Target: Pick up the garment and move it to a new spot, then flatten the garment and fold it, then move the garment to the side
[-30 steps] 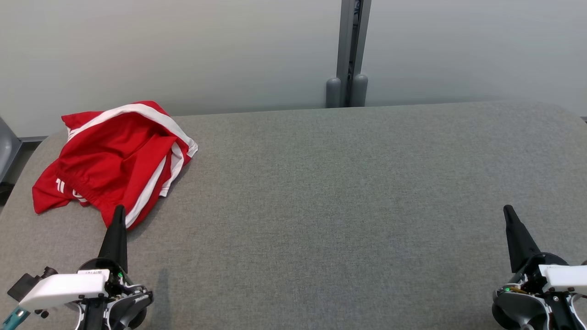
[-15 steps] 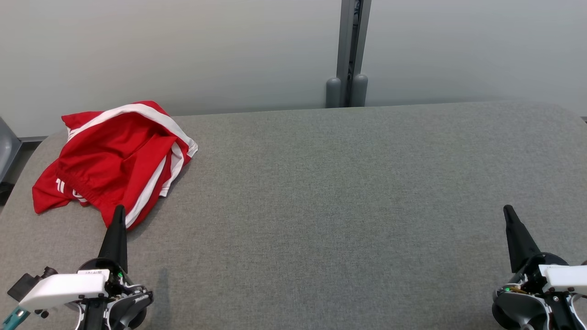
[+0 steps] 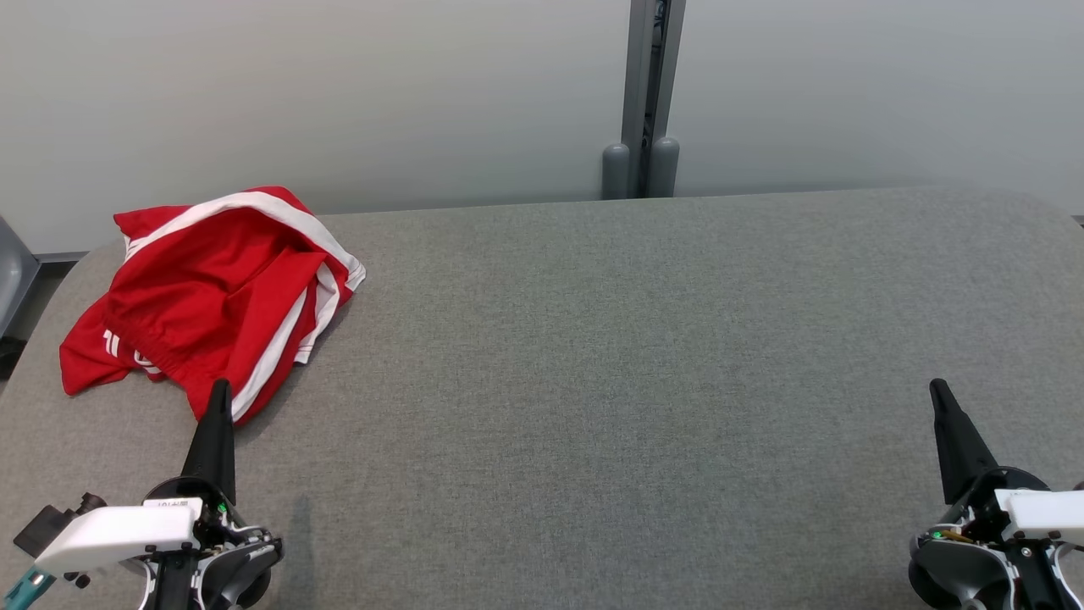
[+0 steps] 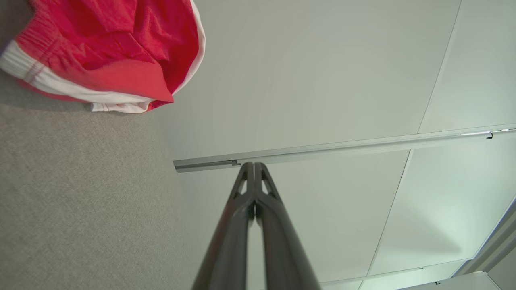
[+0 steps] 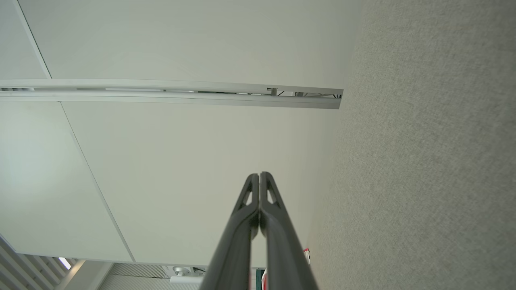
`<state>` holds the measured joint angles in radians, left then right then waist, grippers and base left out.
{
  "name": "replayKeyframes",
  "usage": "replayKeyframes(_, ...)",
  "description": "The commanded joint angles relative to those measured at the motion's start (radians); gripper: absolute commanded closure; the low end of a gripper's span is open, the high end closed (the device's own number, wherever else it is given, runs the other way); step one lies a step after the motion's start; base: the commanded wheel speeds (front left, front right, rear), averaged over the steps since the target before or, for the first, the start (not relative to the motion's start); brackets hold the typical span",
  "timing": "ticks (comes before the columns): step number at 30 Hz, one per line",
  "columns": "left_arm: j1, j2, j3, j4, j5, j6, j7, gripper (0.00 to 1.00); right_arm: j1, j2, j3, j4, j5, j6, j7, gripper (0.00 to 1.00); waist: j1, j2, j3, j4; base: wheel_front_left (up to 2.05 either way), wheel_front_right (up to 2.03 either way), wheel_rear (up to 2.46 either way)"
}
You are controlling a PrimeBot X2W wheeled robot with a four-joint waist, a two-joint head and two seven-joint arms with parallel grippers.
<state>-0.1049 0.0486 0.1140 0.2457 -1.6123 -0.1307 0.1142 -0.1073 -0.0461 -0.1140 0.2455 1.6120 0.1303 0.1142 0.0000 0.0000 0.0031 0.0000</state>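
**Operator:** How far along am I?

**Spotter:** Start with the head view. By my reading you haven't begun. The red shorts point(image 3: 212, 288) lie crumpled at ten o'clock on the grey table point(image 3: 635, 356), close to its far left corner. The lift, the move, the flattening, the fold and the shift aside are all left to do.

**Operator:** And my grippers there?

**Spotter:** Your left gripper point(image 3: 220, 388) is at seven o'clock, its fingers pressed together on nothing. Its tip sits right at the near hem of the shorts, but I can't tell whether it touches the cloth. Your right gripper point(image 3: 936, 388) is at five o'clock, also closed and empty, well apart from the shorts, with the bare table between them.

**Operator:** What about the left wrist view?

**Spotter:** The two fingers meet at the tip with nothing between them. The shorts are at eleven o'clock, up and to the left of that tip. The tip is clear of the cloth here and points towards the wall rather than at the shorts. You'd have to open the jaws and swing towards eleven o'clock to catch the white-edged hem.

**Operator:** And the right wrist view?

**Spotter:** The fingers are together and hold nothing. The table runs along three o'clock and the pale wall is at nine.
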Motion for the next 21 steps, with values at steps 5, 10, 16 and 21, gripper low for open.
replayKeyframes(5,-0.01,0.003,0.003,-0.003,-0.001,-0.003,0.002,1.0,-0.004,-0.009,-0.001,-0.003,0.002,0.001,0.002,1.0,0.0,0.0,0.0,0.0,0.0,0.0,0.0)
replayKeyframes(10,0.023,-0.008,-0.004,0.025,0.0,0.0,-0.001,0.0,0.022,0.011,0.002,0.025,0.0,-0.001,-0.001,0.0,0.0,0.0,0.0,0.0,0.0,0.0,0.0)
replayKeyframes(16,0.051,-0.013,-0.03,0.033,0.012,0.002,-0.024,0.0,0.05,0.016,0.019,0.032,-0.007,-0.001,-0.024,0.0,0.0,0.0,-0.004,0.0,0.0,0.0,0.0)
replayKeyframes(21,0.06,-0.012,-0.05,0.021,0.031,0.004,-0.044,0.0,0.061,0.015,0.03,0.024,-0.021,-0.001,-0.044,0.0,0.0,0.0,-0.008,0.0,0.0,0.0,0.0)
